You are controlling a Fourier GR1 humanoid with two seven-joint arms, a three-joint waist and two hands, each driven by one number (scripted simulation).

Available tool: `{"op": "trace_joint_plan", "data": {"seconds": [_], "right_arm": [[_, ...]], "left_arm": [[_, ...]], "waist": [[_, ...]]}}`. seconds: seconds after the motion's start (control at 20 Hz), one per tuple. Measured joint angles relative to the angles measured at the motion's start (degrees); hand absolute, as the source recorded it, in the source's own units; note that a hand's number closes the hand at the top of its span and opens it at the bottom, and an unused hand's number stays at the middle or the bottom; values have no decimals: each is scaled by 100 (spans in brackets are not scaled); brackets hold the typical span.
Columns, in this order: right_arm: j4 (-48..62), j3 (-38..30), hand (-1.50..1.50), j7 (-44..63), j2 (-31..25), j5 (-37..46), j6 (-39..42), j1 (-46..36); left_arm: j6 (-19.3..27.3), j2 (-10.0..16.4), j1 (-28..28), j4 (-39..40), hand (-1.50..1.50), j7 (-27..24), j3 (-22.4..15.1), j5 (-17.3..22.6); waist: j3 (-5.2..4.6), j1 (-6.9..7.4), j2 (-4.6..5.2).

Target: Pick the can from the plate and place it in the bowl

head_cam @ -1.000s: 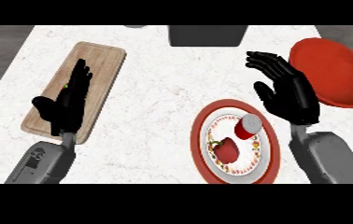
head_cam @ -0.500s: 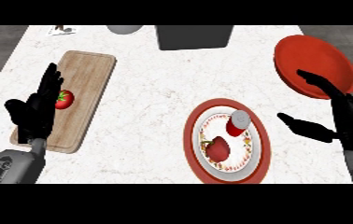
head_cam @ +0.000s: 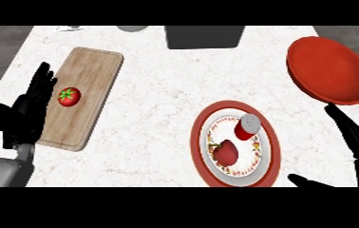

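While the can (head_cam: 247,126) is standing upright on the plate (head_cam: 197,141) beside a red pepper (head_cam: 226,152), the right robot hand (head_cam: 344,128) is hovering open, holding nothing, at the plate's right; it should be wrapping the can's sides, avoiding the pepper, before lifting toward the bowl (head_cam: 326,70).

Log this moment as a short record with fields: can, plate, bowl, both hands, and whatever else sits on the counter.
can: upright on the plate's upper right part, untouched
plate: red-rimmed, also holds a red vegetable
bowl: red, at the view's upper right, beyond the plate
right hand: open, at the view's right edge beside the plate, holding nothing
left hand: open, resting at the view's left edge
cutting board: wooden, with a tomato on it
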Motion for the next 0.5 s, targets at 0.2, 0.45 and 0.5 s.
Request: {"op": "trace_joint_plan", "data": {"seconds": [0.2,0.45,0.5], "right_arm": [[-789,-222,-150,1078,-200,293,653,-186],[-1019,-335,-150,2265,-354,-36,1837,-1208],[-1016,-362,-150,2435,-449,-203,2108,-1368]], "left_arm": [[-64,-49,-60,-97,0,139,18,-79],[-103,-128,-182,-229,0,320,-8,-187],[-116,-128,-176,-265,0,348,-7,-187]], "waist": [[4,108,33],[3,252,67],[3,273,70]]}}
